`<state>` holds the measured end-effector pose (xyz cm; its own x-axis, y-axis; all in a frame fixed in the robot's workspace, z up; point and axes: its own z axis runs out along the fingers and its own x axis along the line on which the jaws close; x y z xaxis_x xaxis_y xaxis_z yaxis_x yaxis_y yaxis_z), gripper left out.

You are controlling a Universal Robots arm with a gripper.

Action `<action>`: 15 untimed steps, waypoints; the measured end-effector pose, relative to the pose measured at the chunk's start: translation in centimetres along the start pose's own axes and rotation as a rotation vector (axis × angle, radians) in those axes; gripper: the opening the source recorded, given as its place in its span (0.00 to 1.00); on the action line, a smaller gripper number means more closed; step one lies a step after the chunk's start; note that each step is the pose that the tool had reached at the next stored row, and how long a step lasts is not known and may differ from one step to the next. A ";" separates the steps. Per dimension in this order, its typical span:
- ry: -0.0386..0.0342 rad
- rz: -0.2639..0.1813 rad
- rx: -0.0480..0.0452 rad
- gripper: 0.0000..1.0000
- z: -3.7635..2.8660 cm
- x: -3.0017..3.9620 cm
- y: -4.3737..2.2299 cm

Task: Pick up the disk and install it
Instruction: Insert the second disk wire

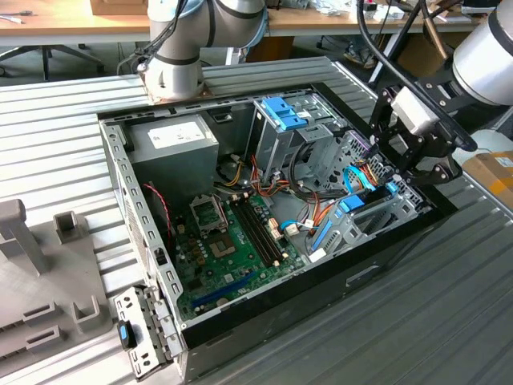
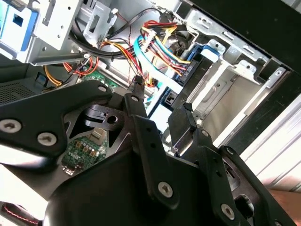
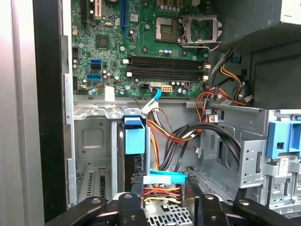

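Black two-fingered gripper hangs nearest in both wrist views, jaws apart and holding nothing, red and yellow wires just past them. Just beyond one fingertip, the flat black disk with bright blue rails stands on edge in the silver drive bay, long axis running toward the green motherboard. The exterior view places the bay below the gripper.

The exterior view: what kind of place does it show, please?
Probably a robotics lab or test workshop: an opened computer case lies on a ribbed metal table, a robot arm stands behind it, and wooden desks line the back.
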<state>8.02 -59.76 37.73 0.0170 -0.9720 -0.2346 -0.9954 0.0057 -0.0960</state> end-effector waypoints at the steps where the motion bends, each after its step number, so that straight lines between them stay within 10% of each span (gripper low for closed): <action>1: 0.0000 0.000 0.0000 0.48 0.00 0.00 0.00; 15: 0.0003 0.002 0.0005 0.48 0.32 -1.84 1.19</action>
<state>6.84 -57.89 37.74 0.0151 -0.9720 -0.2345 -0.9953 0.0078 -0.0960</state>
